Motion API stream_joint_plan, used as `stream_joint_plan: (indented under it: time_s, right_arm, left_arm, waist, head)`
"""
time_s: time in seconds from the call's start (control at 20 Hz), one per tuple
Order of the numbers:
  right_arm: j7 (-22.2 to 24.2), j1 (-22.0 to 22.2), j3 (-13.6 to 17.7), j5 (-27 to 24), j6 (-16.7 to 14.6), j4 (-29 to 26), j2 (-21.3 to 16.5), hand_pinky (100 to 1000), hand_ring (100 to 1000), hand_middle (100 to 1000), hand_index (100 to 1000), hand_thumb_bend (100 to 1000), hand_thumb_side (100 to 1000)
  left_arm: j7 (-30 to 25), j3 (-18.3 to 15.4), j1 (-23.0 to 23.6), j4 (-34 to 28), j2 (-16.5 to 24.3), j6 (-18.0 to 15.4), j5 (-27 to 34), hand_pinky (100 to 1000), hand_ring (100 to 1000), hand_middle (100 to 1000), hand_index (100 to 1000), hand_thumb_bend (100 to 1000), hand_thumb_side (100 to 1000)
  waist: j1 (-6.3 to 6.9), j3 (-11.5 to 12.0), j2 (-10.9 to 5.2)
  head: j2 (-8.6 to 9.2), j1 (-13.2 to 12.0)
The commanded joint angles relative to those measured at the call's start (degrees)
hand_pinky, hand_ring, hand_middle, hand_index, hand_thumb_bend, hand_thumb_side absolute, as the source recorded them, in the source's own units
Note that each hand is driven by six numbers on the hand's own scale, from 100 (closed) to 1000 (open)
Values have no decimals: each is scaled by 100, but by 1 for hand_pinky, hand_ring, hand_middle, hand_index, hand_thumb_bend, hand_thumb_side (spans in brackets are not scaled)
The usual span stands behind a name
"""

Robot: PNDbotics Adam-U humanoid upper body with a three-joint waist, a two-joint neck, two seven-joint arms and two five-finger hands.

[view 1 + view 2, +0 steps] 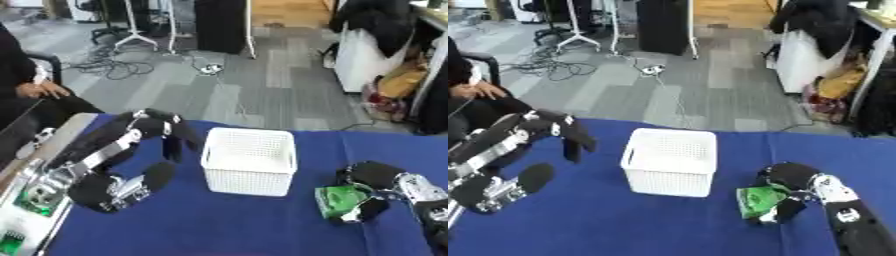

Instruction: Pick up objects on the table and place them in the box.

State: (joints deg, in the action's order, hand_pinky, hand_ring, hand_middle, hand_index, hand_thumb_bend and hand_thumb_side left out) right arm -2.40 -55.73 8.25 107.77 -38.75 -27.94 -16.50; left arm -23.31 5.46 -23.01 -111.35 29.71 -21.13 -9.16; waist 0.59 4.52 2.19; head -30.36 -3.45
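The right hand (372, 187) is curling around a blurry green object (339, 200), just right of the white box (249, 160). The left hand (166, 131) is hanging beside the box, fingers loosely pointing down, empty.

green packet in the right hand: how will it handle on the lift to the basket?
Green packet looks straight-edged under the right hand, so probably stiff and light. Glossy patches hint it may slip. Flat, so unlikely to roll.

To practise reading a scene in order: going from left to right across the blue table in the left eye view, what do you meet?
Left hand, hanging over the blue table with fingers down → white box → green packet → right hand, curled round the green packet.
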Motion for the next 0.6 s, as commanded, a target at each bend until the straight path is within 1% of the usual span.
stream_joint_plan:
  time_s: [0.05,0.1,0.15,0.2,0.25,0.35,0.6]
  right_arm:
    - [-358,-7,9,-17,45,8,-154,100,271,394,583,631,791]
    - [-523,-2,15,-69,45,-2,-152,100,241,354,538,630,800]
    - [-678,3,15,-113,42,-1,-153,100,169,263,431,639,821]
    - [-845,10,17,-170,25,2,-152,100,145,229,398,635,826]
    - [-971,16,9,-204,14,19,-157,100,110,173,346,628,838]
    - [-1216,23,5,-291,-6,46,-164,100,100,110,320,646,836]
    - [-1503,42,-10,-389,-24,131,-189,100,100,100,318,651,844]
  left_arm:
    - [-17,-17,-95,-101,62,-13,21,373,468,576,773,123,1000]
    - [-17,-17,-94,-101,63,-13,21,374,468,576,773,123,1000]
    - [-18,-17,-93,-101,64,-13,21,374,468,576,773,122,1000]
    - [-17,-17,-93,-102,65,-13,22,374,468,576,773,122,1000]
    - [-18,-17,-92,-102,66,-14,23,374,468,576,773,122,1000]
    - [-19,-17,-92,-103,67,-14,24,374,468,576,773,122,1000]
    - [-21,-17,-90,-105,69,-14,23,374,468,577,773,122,1000]
  waist:
    - [16,-1,-50]
    - [15,-2,-51]
    - [16,-3,-51]
    - [16,-5,-51]
    - [16,-5,-51]
    - [16,-7,-52]
    - [14,-5,-54]
  head:
    - [40,-50]
    - [38,-52]
    - [36,-55]
    - [34,-58]
    - [33,-59]
    - [32,-63]
    - [28,-74]
